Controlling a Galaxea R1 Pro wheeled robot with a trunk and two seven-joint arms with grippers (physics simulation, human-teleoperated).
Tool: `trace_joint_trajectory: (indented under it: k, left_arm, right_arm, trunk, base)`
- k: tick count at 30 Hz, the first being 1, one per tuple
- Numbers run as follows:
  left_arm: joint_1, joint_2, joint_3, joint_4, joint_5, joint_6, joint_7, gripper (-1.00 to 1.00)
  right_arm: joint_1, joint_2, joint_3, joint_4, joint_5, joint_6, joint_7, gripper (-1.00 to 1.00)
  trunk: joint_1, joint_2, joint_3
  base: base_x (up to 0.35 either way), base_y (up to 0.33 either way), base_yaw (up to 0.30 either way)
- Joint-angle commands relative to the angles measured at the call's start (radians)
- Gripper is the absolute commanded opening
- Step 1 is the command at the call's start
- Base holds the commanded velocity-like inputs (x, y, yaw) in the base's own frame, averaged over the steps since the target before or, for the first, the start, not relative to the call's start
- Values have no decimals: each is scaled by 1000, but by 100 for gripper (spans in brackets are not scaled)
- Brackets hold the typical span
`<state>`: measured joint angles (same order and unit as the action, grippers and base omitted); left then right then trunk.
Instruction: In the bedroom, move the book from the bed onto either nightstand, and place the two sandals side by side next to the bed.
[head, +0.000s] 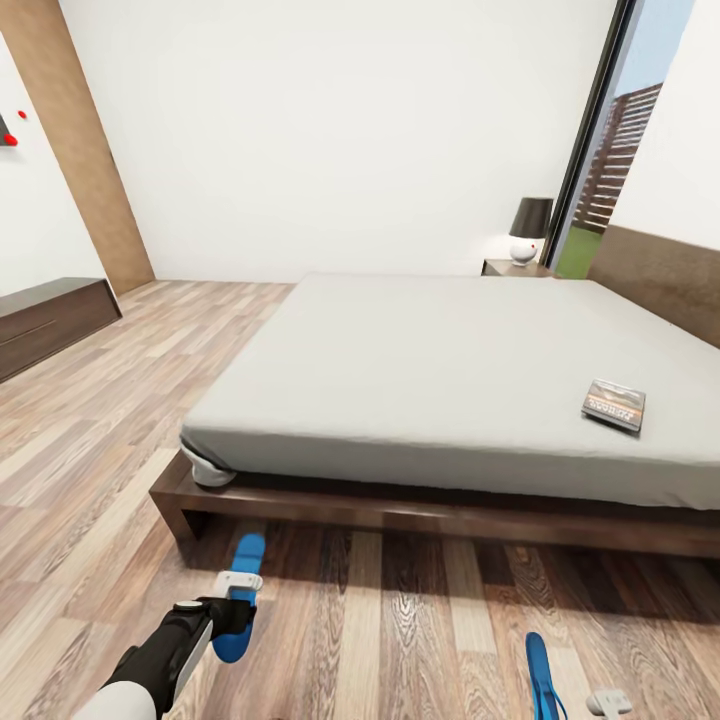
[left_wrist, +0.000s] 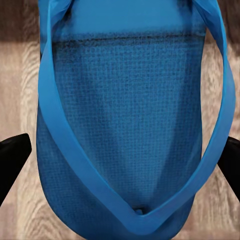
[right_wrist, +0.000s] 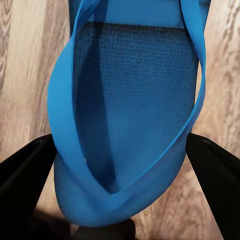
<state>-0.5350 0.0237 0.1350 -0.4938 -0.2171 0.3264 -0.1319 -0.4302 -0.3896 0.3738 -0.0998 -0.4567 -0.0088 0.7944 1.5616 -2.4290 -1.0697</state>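
The book (head: 614, 405) lies on the off-white mattress of the bed (head: 450, 370), near its right side. One blue sandal (head: 243, 585) lies flat on the plank floor by the bed's near left corner. My left gripper (head: 236, 603) hangs over it, open, with a finger on each side of the sandal (left_wrist: 130, 130) and a small gap showing. The other sandal (head: 545, 680) stands tilted on edge at the lower right. My right gripper (head: 608, 700) is shut on this sandal (right_wrist: 130, 115), its dark fingers (right_wrist: 25, 175) pressing the sole's sides. A nightstand (head: 512, 268) stands beyond the bed's far corner.
A dark-shaded lamp (head: 528, 228) sits on the nightstand. A long low dark bench (head: 50, 320) runs along the left wall. The bed's wooden frame (head: 400, 510) juts out over the floor just ahead of both sandals. A tall window (head: 620, 150) is at the right.
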Motion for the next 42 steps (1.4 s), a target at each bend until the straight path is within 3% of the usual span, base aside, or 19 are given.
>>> trace_joint_trajectory:
  k: [1, 6, 10, 14, 42]
  left_arm:
    - [0, -1, 8, -2, -10, 5, -10, -100]
    - [0, 1, 6, 0, -10, 12, -36, -100]
    - [0, 1, 4, -3, -11, 79, -48, -100]
    - [0, 1, 4, -4, -11, 99, -49, -100]
    - [0, -1, 3, -11, -11, 100, -46, -100]
  right_arm:
    - [-1, -1, 7, 0, -10, 0, 4, -100]
    - [-1, -3, 7, 0, -10, 1, 4, -100]
    - [-1, -3, 7, 0, -10, 1, 4, -100]
    - [0, -3, 5, 0, -10, 1, 4, -100]
    - [-1, -3, 5, 0, -10, 1, 3, -100]
  trunk:
    - [4, -8, -4]
    - [19, -36, -17]
    - [23, -43, -20]
    - [38, -71, -32]
    - [51, -78, -141]
  base:
    - [0, 0, 0]
    - [0, 0, 0]
    - [0, 0, 0]
    - [0, 0, 0]
    - [0, 0, 0]
